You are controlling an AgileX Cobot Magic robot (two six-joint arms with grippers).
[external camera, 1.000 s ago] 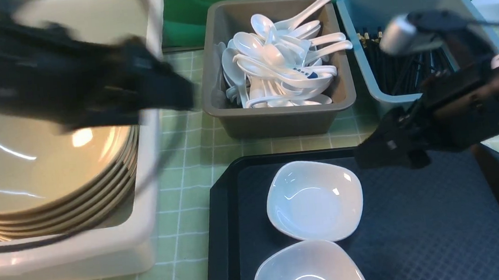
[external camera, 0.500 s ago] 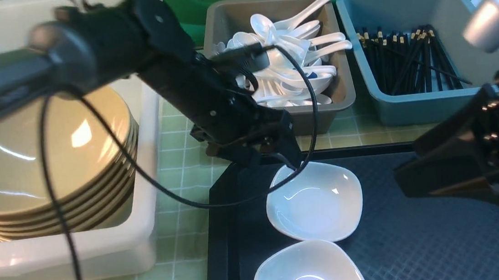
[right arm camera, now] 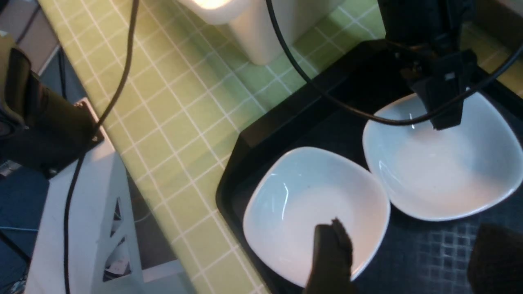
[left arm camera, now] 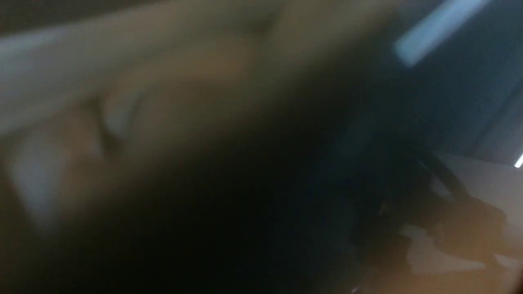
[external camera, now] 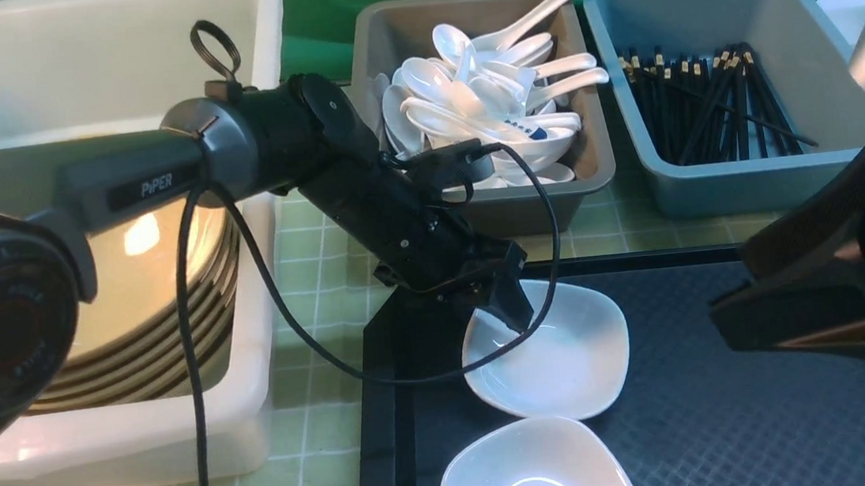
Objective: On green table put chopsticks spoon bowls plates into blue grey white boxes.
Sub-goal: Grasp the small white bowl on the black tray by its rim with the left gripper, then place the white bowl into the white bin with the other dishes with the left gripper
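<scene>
Front: left gripper (external camera: pixel 517 313) is down on the far plate (external camera: pixel 570 357), tip on the rim on the side toward the white box (external camera: pixel 143 453). Can't tell whether it's pinching the rim or spread. Far plate and near plate (external camera: pixel 534 471) both sit on the black tray (external camera: pixel 735 420).
Left wrist: all blur, unreadable.
Right wrist: right gripper (right arm camera: pixel 408 237) spread wide, holding nothing, one finger overlapping the near plate; contact unclear.
</scene>
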